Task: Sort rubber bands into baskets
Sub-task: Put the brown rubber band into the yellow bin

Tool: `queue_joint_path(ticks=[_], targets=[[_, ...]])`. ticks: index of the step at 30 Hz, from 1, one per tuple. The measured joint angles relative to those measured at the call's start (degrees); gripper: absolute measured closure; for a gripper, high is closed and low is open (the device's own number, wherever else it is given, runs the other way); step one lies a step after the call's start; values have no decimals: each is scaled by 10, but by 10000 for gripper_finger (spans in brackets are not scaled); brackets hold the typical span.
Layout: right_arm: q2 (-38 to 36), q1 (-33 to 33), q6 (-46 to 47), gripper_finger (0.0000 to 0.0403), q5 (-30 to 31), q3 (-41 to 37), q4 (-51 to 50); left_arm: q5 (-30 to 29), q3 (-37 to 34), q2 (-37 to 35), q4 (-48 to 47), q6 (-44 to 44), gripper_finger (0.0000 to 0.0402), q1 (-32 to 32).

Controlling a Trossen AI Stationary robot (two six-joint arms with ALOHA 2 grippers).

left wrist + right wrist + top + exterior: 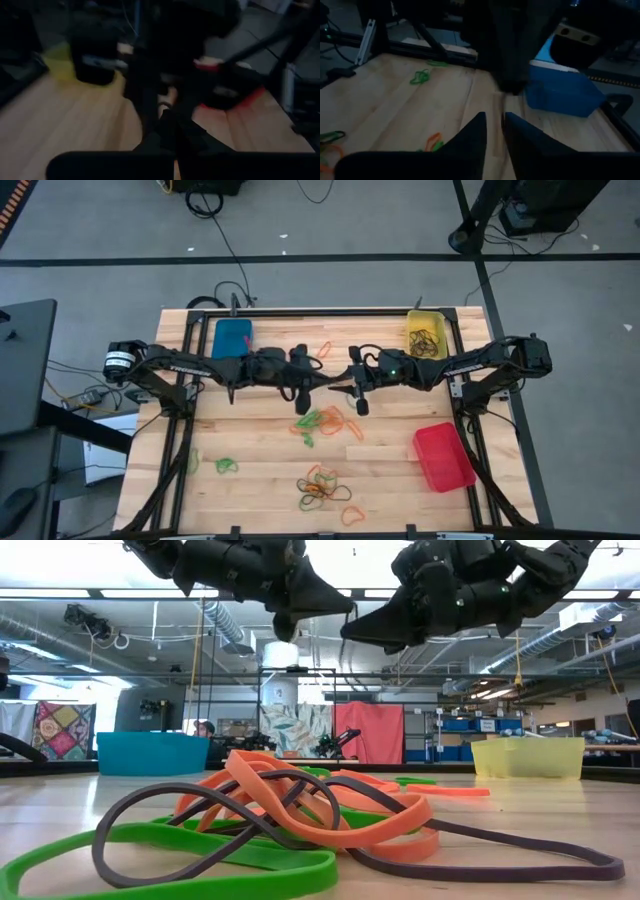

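Two grippers face each other mid-table — left gripper (302,397) closed, holding a thin dark rubber band; right gripper (494,131) slightly parted above the rubber bands (322,422).

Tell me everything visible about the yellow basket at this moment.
The yellow basket is a small rectangular open-topped bin of what looks like translucent plastic, standing upright at the table's far right corner, just inside the black frame rail. Several dark rubber bands lie tangled inside it. The right arm passes just in front of it in the high view; no gripper touches it. In the low view it shows as a pale yellow tub on the right, beyond the band pile.
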Motion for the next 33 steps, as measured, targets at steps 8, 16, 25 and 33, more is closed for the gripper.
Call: queue_joint_path(ticks=[8,16,25,33], targets=[[0,0,7,308,41,0,24,-14,0,0,26,13,400,0],[0,-1,-2,348,27,0,64,-15,0,0,27,13,400,1],[0,-3,13,396,131,0,-28,-21,0,1,-2,9,365,1],[-32,-30,15,398,307,0,-188,-24,-5,1,-103,-4,323,3]])
